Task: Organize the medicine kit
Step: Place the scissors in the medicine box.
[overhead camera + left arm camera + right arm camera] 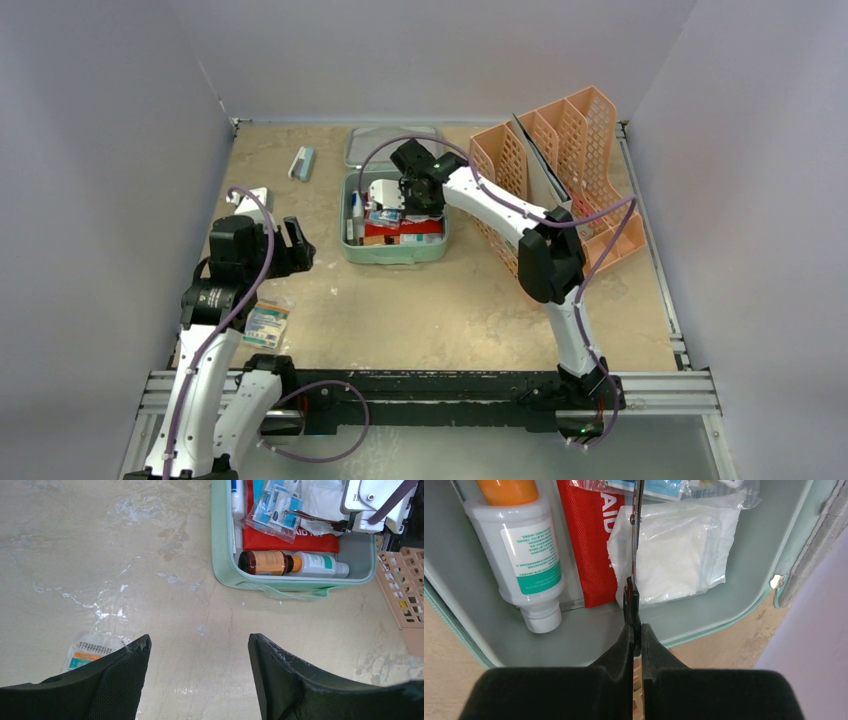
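Our right pincer (636, 630), clamped on a thin metal tool (634, 530), hangs over the kit (393, 257) on the bench (450, 310); our left pincer (199, 640), wide and empty, is well apart to its left

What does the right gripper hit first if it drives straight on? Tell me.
Probably the clear bag of blue-and-white packets in the medicine kit: the right gripper, shut on a thin metal tool, points at it, and the tool's tip would land first. Depth is unclear.
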You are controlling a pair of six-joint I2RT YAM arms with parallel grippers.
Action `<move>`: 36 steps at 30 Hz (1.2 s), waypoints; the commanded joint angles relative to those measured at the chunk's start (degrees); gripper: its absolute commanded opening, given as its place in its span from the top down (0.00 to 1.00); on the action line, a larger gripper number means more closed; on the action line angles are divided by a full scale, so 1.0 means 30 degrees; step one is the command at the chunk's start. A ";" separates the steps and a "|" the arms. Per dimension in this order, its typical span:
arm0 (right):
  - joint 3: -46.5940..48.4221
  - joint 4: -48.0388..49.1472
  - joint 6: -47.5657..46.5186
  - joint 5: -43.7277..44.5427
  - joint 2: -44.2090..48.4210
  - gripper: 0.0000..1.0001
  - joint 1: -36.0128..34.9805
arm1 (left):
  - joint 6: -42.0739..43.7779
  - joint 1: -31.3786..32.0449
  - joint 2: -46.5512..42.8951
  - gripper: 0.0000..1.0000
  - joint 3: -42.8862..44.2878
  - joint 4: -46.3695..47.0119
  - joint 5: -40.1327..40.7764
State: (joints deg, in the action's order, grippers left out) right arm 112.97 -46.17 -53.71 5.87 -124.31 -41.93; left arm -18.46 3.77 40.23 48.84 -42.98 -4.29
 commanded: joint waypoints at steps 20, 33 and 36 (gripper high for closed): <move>-0.0699 0.0234 0.1354 0.1668 0.0630 0.90 -0.1218 | -0.0613 0.0032 -0.0780 0.29 0.0536 -0.0226 0.1731; -0.0713 -0.0938 0.3647 -0.1722 0.2014 0.72 -0.1371 | -0.1114 0.0025 -0.0611 0.29 0.0248 -0.0074 0.2442; -0.0833 -0.0906 0.4011 -0.2519 0.2505 0.72 -0.1373 | -0.1373 0.0032 -0.0616 0.29 -0.0027 0.0167 0.2457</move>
State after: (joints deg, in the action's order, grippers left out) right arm 110.19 -47.83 -44.47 3.88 -123.15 -45.76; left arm -20.75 3.77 38.50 48.84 -44.25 1.89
